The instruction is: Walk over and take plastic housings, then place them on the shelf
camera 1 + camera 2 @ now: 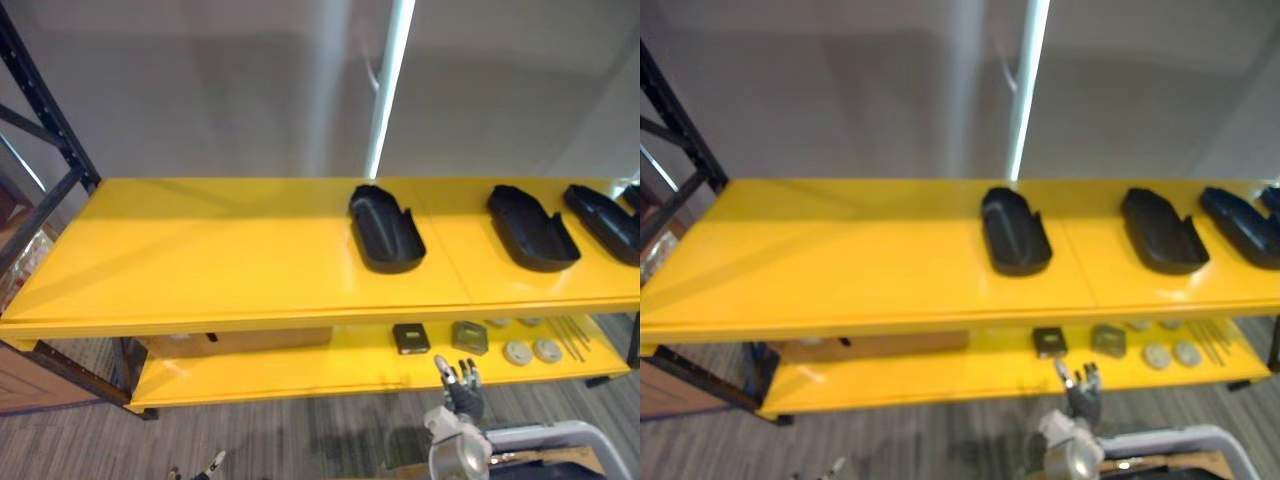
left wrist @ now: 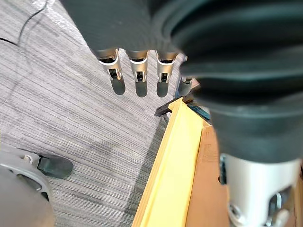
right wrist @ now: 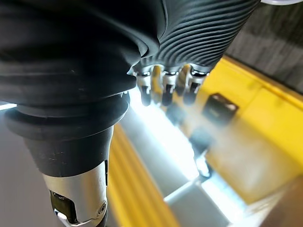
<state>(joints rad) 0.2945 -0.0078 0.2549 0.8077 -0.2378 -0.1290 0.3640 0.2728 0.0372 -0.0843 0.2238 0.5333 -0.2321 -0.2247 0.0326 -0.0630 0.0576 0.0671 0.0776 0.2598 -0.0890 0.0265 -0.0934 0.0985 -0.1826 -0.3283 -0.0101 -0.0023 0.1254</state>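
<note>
Four black plastic housings lie on the top board of the yellow shelf (image 1: 200, 260): one right of the middle (image 1: 385, 228), a second further right (image 1: 532, 228), a third and a cut-off fourth at the right edge (image 1: 603, 220). My right hand (image 1: 463, 390) hangs low in front of the lower board, fingers (image 3: 163, 87) straight, holding nothing. In the left wrist view my left hand (image 2: 137, 71) points its straight fingers down at the grey carpet, also empty. Both hands are well below the housings.
The lower board carries a dark small box (image 1: 411, 338), a grey box (image 1: 469, 337), round discs (image 1: 517, 352), thin rods (image 1: 570, 335) and a flat cardboard box (image 1: 240, 343). A black rack upright (image 1: 45, 120) stands at the left. The left half of the top board is bare.
</note>
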